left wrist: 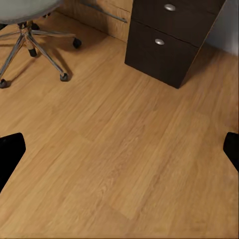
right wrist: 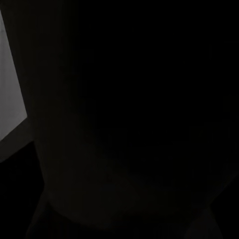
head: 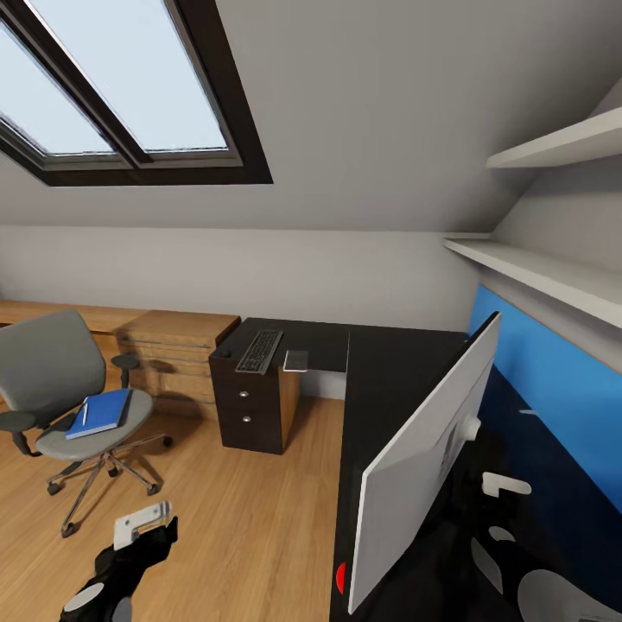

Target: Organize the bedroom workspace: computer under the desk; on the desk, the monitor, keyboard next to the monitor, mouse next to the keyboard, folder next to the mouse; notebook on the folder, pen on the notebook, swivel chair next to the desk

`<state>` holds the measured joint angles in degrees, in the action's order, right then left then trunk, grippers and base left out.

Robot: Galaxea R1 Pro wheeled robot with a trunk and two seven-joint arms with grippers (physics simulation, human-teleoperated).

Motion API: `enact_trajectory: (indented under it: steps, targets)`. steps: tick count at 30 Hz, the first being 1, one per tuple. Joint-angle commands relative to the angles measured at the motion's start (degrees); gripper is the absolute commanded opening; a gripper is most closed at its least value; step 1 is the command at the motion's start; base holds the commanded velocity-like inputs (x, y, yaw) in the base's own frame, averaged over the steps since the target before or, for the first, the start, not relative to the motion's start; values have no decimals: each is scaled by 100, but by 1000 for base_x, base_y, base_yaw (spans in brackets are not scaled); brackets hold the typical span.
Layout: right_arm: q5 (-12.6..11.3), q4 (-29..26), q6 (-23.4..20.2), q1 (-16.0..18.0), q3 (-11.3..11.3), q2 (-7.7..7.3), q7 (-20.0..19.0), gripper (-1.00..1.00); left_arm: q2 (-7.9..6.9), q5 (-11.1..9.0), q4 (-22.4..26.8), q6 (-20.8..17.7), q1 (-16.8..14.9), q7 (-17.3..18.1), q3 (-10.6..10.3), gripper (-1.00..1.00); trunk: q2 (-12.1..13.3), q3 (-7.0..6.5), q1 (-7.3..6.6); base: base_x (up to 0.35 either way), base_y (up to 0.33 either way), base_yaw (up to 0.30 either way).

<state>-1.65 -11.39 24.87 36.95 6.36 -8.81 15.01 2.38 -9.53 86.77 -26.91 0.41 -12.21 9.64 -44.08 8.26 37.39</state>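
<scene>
Blue folder (head: 100, 413) on swivel chair (head: 52, 371), beyond L gripper (left wrist: 119, 149), fingers spread; R gripper state unclear.

Folder (head: 100, 412) on chair (head: 60, 389), seemingly.

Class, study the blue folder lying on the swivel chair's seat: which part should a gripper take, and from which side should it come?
Probably the folder's front edge, near the seat's front rim, reached from the open floor side. It lies flat on the swivel chair; the backrest and armrests block the other sides. A white pen lies on it and may slide.
</scene>
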Motion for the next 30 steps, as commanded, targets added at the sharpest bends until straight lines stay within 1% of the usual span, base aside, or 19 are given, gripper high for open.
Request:
enact_trajectory:
  steps: [1, 2, 3, 5, 7, 12, 18, 30]
  targets:
    - [5, 5, 16, 5, 24, 2, -15, -100, 16, -141, 86, -64, -4, -35, 0, 100, -6, 8, 2, 0, 0, 0]
    - [6, 5, 13, 5, 22, 2, -15, -100, 48, -356, 259, -140, -11, -32, 0, 100, -6, 8, 2, 0, 0, 0]
    - [6, 5, 12, 5, 19, 2, -15, -100, 62, -487, 326, -169, -19, -30, 1, 100, -6, 8, 2, 0, 0, 0]
    - [7, 5, 8, 5, 13, 2, -15, -100, 79, -631, 345, -190, -26, -29, -6, 100, -6, 8, 2, 0, 0, 0]
    - [7, 5, 6, 5, 12, 2, -15, -100, 87, -703, 279, -182, -29, -24, -60, 100, -6, 8, 2, 0, 0, 0]
    - [7, 5, -2, 5, 9, -2, -15, -100, 59, -775, 138, -166, -32, -10, -200, 100, -6, 8, 2, 0, 0, 0]
    - [9, -3, 9, 5, -2, 4, -15, -100, 52, -779, 156, -166, -33, -9, -208, 100, -6, 8, 2, 0, 0, -10]
    - [13, -1, 7, 5, -3, 3, -15, -100, 60, -776, 156, -168, -33, -9, -216, 100, -6, 8, 2, 0, 0, -243]
